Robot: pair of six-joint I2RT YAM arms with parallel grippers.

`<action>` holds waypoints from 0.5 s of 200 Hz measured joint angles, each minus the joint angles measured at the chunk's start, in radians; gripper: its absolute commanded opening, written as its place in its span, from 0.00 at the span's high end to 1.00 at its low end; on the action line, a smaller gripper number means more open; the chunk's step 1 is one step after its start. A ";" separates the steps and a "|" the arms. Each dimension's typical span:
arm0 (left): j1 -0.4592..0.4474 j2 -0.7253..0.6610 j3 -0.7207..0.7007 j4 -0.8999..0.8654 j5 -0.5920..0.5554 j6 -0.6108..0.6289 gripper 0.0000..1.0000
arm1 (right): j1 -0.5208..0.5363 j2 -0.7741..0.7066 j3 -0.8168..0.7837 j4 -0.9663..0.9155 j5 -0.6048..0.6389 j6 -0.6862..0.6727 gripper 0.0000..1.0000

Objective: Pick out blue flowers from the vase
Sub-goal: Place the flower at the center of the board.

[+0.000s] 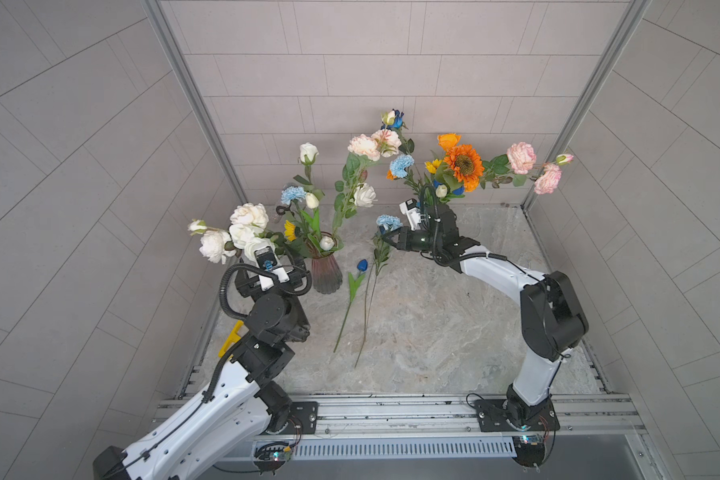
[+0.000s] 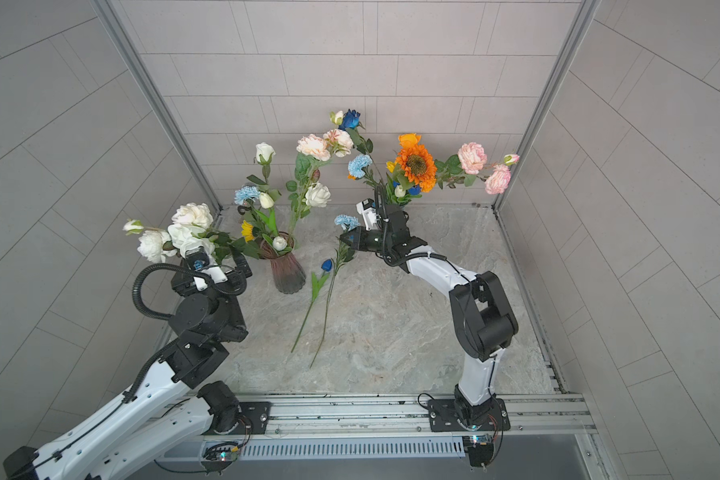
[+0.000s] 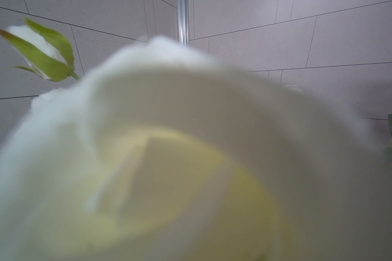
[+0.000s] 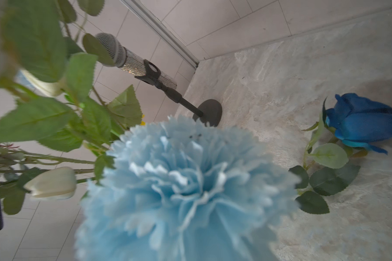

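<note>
Right wrist view fills with the frilly light blue carnation point(image 4: 186, 187), its bloom just past the fingertips. In a top view the right fingers point(image 1: 385, 240) are pinched fully together on its thin green stem right under the head, and the rest of the stem trails down from them to the table point(image 1: 433, 332). We judge that hold the first weak point: a slim stem in a narrow pinch could twist or slide, and the long tail could catch as it swings. Just below the fingers a dark blue flower point(image 1: 362, 264) lies on the table, its stem nearly alongside the trailing one, so a low or sideways set-down could sweep it or tangle the two. Farther from the right fingers, the left fingers are buried among white blooms point(image 1: 248, 216) beside the pink glass vase point(image 1: 326, 276). They stand spread wide, and we cannot tell whether anything lies between them. A careless pull there could drag white flowers out or tip the vase, which holds a second carnation point(image 1: 294, 194). Farthest, behind the right wrist, another bunch holds a third carnation point(image 1: 402, 165) and a dark blue rose point(image 1: 395, 118), close enough for the arm to brush.
</note>
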 measured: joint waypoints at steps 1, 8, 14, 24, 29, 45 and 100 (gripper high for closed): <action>0.000 0.000 0.000 0.000 0.000 0.000 0.04 | 0.000 0.005 0.005 -0.001 0.002 -0.001 0.95; 0.000 -0.003 0.000 -0.005 0.001 -0.001 0.04 | 0.000 0.035 0.029 -0.005 0.007 -0.008 0.95; 0.000 -0.006 0.000 -0.010 0.001 -0.002 0.04 | 0.000 0.059 0.051 -0.012 0.009 -0.011 0.95; 0.000 -0.012 0.000 -0.018 0.002 -0.003 0.04 | 0.003 0.098 0.090 -0.019 0.013 -0.014 0.94; 0.000 -0.015 0.000 -0.021 0.003 -0.003 0.04 | 0.003 0.116 0.109 -0.023 0.016 -0.015 0.94; 0.000 -0.024 0.000 -0.030 0.004 -0.003 0.04 | 0.003 0.175 0.163 -0.038 0.027 -0.022 0.93; 0.000 -0.032 0.000 -0.040 0.009 -0.003 0.04 | 0.005 0.261 0.209 -0.162 0.100 -0.092 0.68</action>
